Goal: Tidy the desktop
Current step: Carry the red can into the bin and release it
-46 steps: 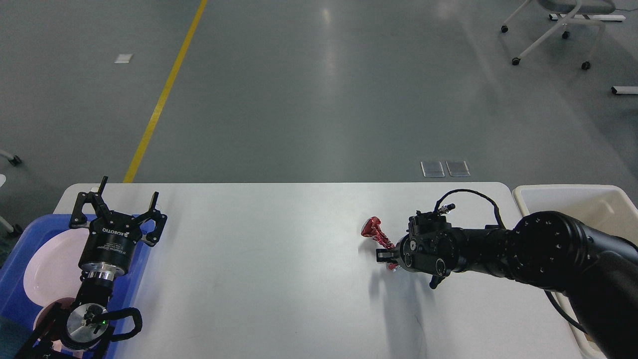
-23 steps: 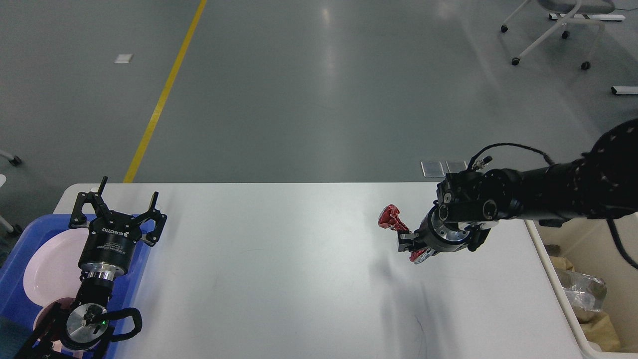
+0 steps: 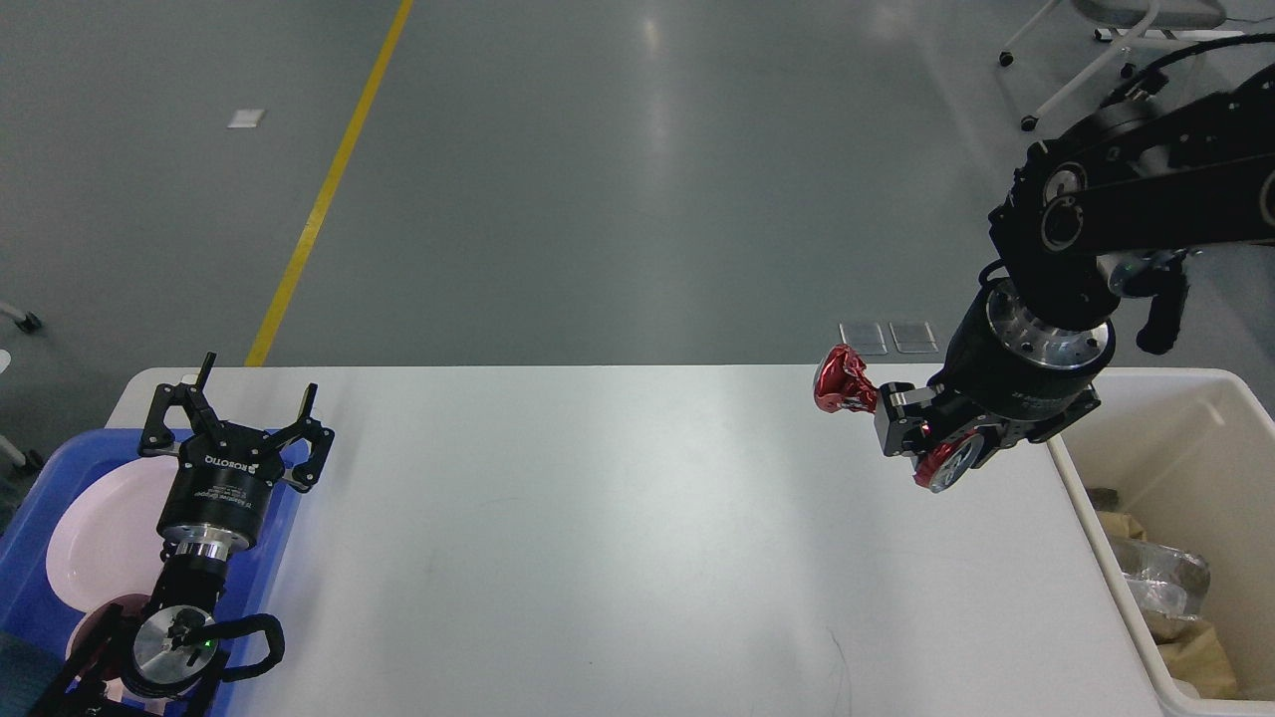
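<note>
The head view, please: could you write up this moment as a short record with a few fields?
desktop: white, bare across its middle
left gripper: open, empty, above the blue tray
blue tray contents: a white plate
right gripper: shut on the red crumpled wrapper, raised above the desktop's right end
cream bin: beside the desktop's right edge, holding brown and clear scraps
wrapper relative to bin: left of it, not yet over the opening
</note>
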You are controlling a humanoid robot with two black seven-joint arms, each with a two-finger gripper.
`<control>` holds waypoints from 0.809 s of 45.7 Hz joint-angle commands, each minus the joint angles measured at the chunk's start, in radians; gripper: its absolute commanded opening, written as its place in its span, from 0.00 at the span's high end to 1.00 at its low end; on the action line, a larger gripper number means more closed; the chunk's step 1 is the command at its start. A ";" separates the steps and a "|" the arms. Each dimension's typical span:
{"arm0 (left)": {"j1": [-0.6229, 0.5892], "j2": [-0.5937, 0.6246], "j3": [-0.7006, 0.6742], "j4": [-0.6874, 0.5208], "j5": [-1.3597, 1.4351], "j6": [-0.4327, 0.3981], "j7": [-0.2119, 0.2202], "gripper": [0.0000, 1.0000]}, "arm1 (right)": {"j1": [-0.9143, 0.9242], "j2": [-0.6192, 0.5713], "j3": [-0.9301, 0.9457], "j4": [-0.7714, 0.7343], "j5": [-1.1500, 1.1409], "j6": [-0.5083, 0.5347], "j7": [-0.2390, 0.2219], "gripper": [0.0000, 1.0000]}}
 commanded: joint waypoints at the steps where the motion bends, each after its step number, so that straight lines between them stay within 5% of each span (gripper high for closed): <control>1: 0.000 0.000 0.000 0.000 0.000 0.000 -0.001 0.04 | 0.009 -0.001 -0.031 0.011 0.017 -0.017 -0.001 1.00; 10: 0.000 0.000 0.000 0.000 0.000 0.001 -0.001 0.04 | -0.031 -0.019 -0.181 -0.014 0.075 -0.114 0.001 1.00; 16: 0.000 0.000 0.000 0.000 0.000 0.001 -0.001 0.04 | -0.185 -0.133 -0.263 -0.113 0.061 -0.180 0.001 1.00; 26: 0.000 0.000 0.000 0.000 0.000 0.000 -0.001 0.04 | -0.618 -0.305 -0.217 -0.541 0.055 -0.192 0.011 1.00; 37: 0.000 0.000 0.000 0.000 0.000 0.001 -0.001 0.04 | -1.086 -0.359 0.091 -0.948 0.055 -0.230 0.013 1.00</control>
